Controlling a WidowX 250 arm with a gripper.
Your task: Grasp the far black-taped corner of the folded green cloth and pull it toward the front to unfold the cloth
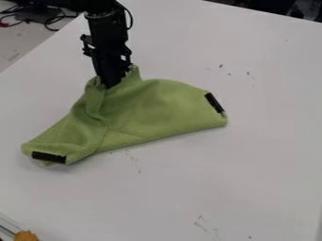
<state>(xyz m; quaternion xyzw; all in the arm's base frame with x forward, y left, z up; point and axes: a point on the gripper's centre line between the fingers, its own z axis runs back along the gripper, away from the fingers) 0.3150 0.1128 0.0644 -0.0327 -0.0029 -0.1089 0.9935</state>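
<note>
End effector: down at the cloth's bunched upper edge; whether open or closed on it, I cannot tell.
Green cloth: folded and rumpled on the bench.
Handling: probably light, limp and hard to break (the textured weave should resist slipping).
Hold: the raised bunch looks easiest; the black strips at two corners may be stiffer.

Room at right of tabletop; green cloth, arm block upper left.
</note>
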